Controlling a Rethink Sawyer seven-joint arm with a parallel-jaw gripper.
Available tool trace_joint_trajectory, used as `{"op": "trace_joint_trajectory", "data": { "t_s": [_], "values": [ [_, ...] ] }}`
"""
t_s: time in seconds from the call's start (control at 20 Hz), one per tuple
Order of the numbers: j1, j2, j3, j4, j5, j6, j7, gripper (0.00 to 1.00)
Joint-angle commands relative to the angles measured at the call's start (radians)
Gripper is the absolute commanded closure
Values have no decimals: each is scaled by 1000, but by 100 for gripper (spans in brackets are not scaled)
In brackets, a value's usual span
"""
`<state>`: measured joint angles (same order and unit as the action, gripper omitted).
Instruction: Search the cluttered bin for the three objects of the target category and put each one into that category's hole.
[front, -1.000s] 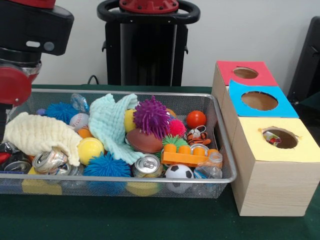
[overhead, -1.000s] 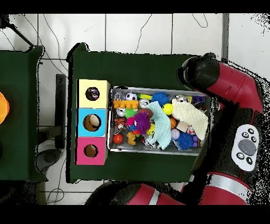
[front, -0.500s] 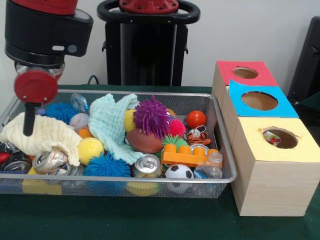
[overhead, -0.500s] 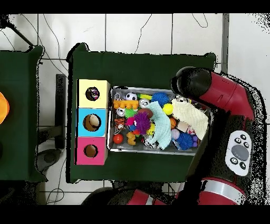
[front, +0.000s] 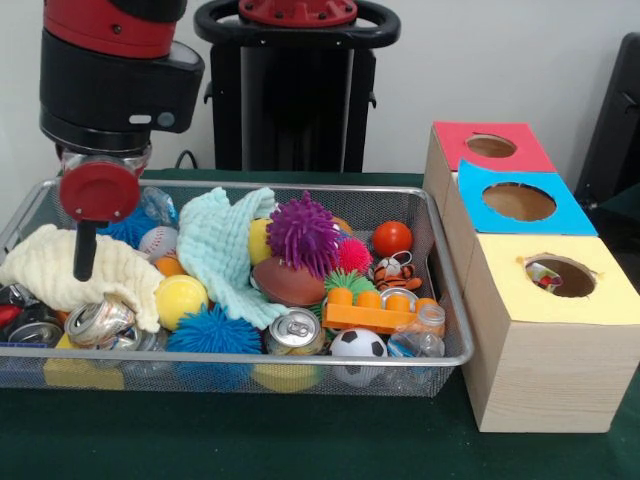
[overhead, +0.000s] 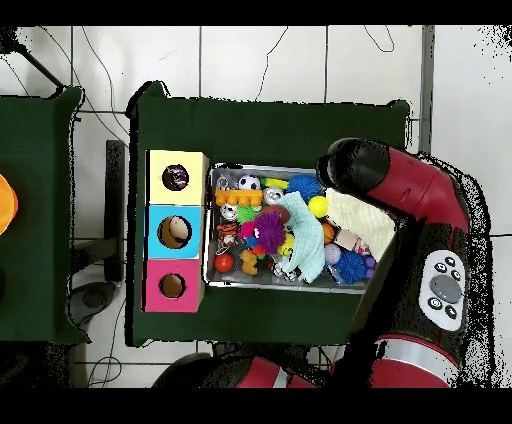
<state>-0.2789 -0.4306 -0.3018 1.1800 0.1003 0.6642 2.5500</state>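
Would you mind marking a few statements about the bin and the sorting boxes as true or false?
1. The purple spiky ball lies in the wire bin. True.
2. The yellow-topped box stands farthest from the camera in the front view. False: it is nearest; the red-topped box is farthest.
3. The soccer ball sits at the bin's near side. True.
4. The orange toy brick lies outside the bin. False: it is inside.

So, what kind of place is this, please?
Probably a robotics lab: a red and black arm works over a mesh bin of toys on a green-covered table, beside wooden boxes with colored holes.
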Motion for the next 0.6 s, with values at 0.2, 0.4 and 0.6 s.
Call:
{"op": "trace_joint_trajectory", "data": {
  "t_s": [0.2,0.4,0.6],
  "values": [
    [-25,63,118,152,-24,-126,20,100],
    [-33,94,118,130,-31,-171,15,100],
    [-48,122,121,105,-35,-190,1,100]
  ]
}}
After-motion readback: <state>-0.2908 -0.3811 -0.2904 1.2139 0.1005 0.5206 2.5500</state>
